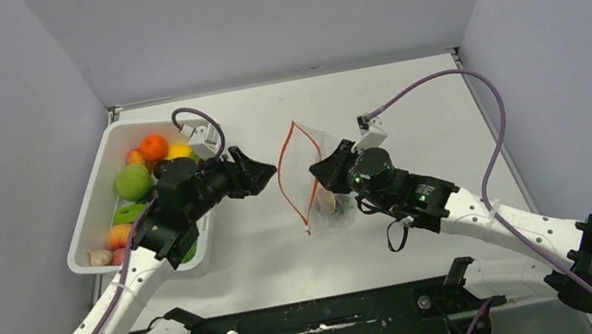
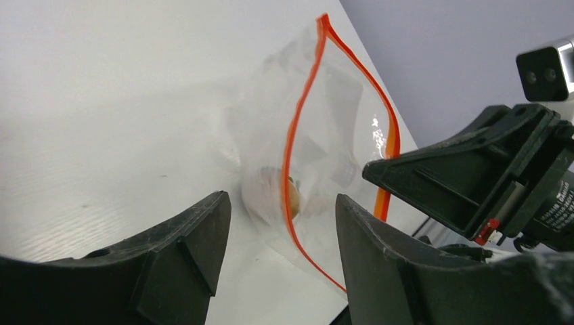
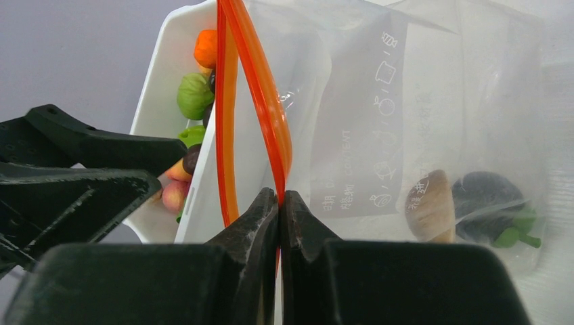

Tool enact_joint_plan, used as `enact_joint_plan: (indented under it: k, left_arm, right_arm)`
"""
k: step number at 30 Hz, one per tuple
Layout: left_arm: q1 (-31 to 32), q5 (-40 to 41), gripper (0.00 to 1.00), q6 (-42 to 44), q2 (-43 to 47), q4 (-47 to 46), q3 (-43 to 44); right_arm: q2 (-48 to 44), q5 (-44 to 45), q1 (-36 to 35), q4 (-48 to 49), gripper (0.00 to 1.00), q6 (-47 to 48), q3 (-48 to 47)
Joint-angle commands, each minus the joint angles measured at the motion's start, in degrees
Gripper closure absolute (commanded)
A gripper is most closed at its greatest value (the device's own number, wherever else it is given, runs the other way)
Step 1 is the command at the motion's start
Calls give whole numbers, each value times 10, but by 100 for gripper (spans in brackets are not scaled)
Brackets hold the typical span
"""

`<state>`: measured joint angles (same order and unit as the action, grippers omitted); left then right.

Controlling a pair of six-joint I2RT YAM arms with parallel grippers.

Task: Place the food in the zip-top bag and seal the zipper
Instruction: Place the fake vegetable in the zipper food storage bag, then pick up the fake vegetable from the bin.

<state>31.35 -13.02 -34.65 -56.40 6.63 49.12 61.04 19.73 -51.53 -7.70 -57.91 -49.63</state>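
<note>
The clear zip-top bag (image 1: 320, 183) stands at the table's middle with its mouth held agape toward the left. My right gripper (image 3: 279, 202) is shut on the far strip of the red-orange zipper (image 3: 271, 115), pinching one lip. Inside the bag lie a tan piece (image 3: 429, 206) and a dark piece with a green stem (image 3: 489, 203). My left gripper (image 2: 281, 227) is open with nothing in it, just left of the bag's mouth (image 2: 301, 128). More food, an orange (image 1: 153, 146), a green piece (image 1: 132, 182) and a peach (image 1: 119, 236), lies in the bin.
A white rectangular bin (image 1: 91, 212) of toy food stands at the left, under and beside my left arm. Grey walls close in on the left, back and right. The right arm's purple cable (image 1: 489, 133) loops over the table's right side.
</note>
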Motion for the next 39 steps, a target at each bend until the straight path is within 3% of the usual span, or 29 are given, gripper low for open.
enact_joint_plan:
  k: [1, 8, 12, 20, 30, 39]
  left_arm:
    - [1, 113, 41, 64, 26, 65, 62]
    - [-14, 282, 34, 93, 31, 183, 112]
    - [-55, 333, 27, 96, 29, 214, 116]
    - [-197, 288, 29, 93, 8, 244, 104]
    - [-262, 248, 32, 98, -4, 307, 87]
    - [-313, 181, 40, 105, -31, 328, 60]
  right_arm:
    - [-24, 13, -5, 36, 100, 8, 13]
    - [-35, 17, -5, 40, 100, 23, 23]
    - [-41, 22, -5, 41, 100, 29, 26]
    - [-47, 21, -5, 38, 100, 48, 29]
    - [-72, 43, -3, 39, 100, 51, 52]
    - [-54, 39, -2, 35, 100, 60, 37]
